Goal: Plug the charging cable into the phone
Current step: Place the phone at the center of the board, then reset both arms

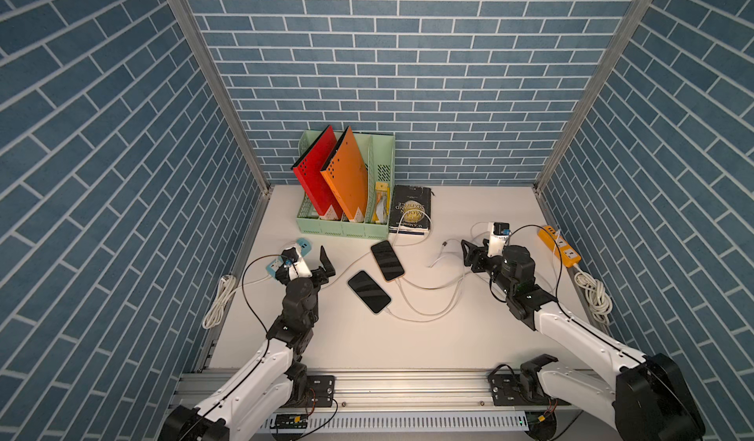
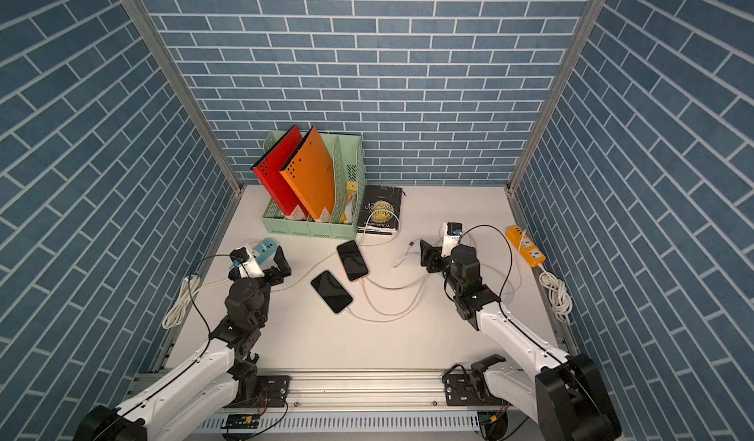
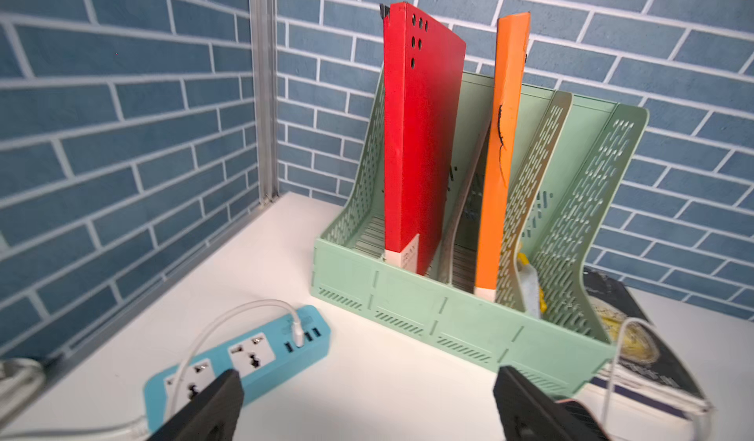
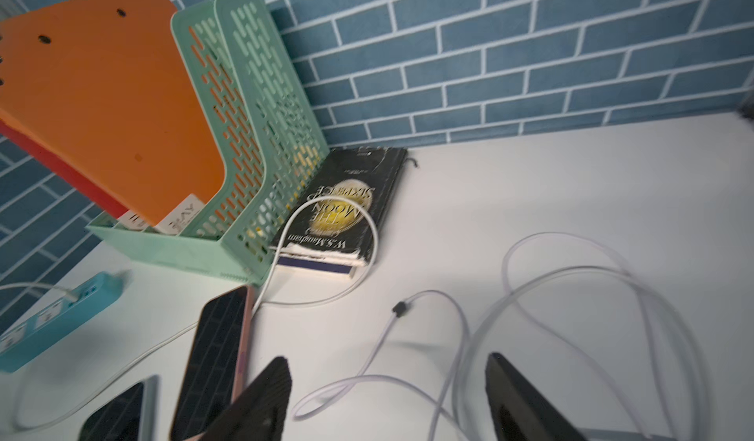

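Two dark-screened phones lie mid-table in both top views. One has a pink edge. The other, nearer one has a pale blue edge. White cables run from the near ends of both. A loose charging cable's free plug rests on the table right of the phones. My right gripper hovers just right of that plug, open and empty, with cable loops on the table below it. My left gripper is open and empty, left of the phones.
A green file rack with red and orange folders stands at the back, a black book beside it with a cable looped over it. A blue power strip lies at the left, an orange one at the right. Coiled cords lie at both side edges.
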Controlling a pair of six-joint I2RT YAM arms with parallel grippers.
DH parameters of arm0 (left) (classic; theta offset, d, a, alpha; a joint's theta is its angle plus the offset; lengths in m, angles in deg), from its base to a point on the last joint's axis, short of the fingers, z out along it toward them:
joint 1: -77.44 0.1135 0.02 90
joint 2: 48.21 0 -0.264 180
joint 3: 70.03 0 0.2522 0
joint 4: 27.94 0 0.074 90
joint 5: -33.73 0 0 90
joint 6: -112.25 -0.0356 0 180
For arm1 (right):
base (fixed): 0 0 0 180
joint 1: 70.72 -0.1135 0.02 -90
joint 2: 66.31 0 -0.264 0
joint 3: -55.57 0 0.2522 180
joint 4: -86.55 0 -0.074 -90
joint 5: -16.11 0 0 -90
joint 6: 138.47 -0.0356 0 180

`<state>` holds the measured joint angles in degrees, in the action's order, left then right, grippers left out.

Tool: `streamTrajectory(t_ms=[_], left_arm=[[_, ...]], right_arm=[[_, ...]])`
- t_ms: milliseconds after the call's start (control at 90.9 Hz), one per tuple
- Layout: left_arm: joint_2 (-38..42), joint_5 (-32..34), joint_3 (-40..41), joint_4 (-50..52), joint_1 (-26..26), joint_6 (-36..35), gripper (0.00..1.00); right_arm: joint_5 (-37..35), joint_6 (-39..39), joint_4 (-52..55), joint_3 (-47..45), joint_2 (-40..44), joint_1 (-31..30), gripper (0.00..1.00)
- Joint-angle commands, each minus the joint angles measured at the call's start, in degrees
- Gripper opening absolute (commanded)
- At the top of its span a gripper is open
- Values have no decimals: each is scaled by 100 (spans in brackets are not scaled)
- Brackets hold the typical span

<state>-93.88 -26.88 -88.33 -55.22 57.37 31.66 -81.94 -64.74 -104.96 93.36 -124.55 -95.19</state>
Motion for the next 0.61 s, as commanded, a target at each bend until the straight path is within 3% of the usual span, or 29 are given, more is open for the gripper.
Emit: streamTrajectory(t_ms=[0,121,264,319,396,418,484,561,594], left_arm=[[-374,557,633,-2189,161,-1132,100],[-1540,194,415,-2431,499,-1051,100],[-2799,-138,258,-3927,692,-1269,100],[-3442,-322,184,-4528,850,-1285,100],[-4243,-726,121,-5147,1174,-1090,100],[-4289,-726,85,-5245,1206,-1042,100],[-3984,-1179,-164,-4273,1411,-866,100],[-4115,-1603,-229,-4334,1601,-844,100],[-4026,-1867,-306,-4013,1699,-799,100]], right_arm=[[-1853,778,-919,-747,301,3,87],[-2719,1097,-2414,-1478,292,73,99],[-2881,1989,-3789,-1774,-275,430,99],[-2936,1751,-4036,-1825,-696,732,99],[-2492,1385,-4821,-2037,-1329,1181,99],[-2570,1468,-5020,-2019,-1451,1214,99],[-2487,1577,-5273,-1979,-1737,1343,99],[-2352,1555,-6423,-2137,-2414,1573,100],[-2127,1494,-6100,-2064,-2274,1588,99]])
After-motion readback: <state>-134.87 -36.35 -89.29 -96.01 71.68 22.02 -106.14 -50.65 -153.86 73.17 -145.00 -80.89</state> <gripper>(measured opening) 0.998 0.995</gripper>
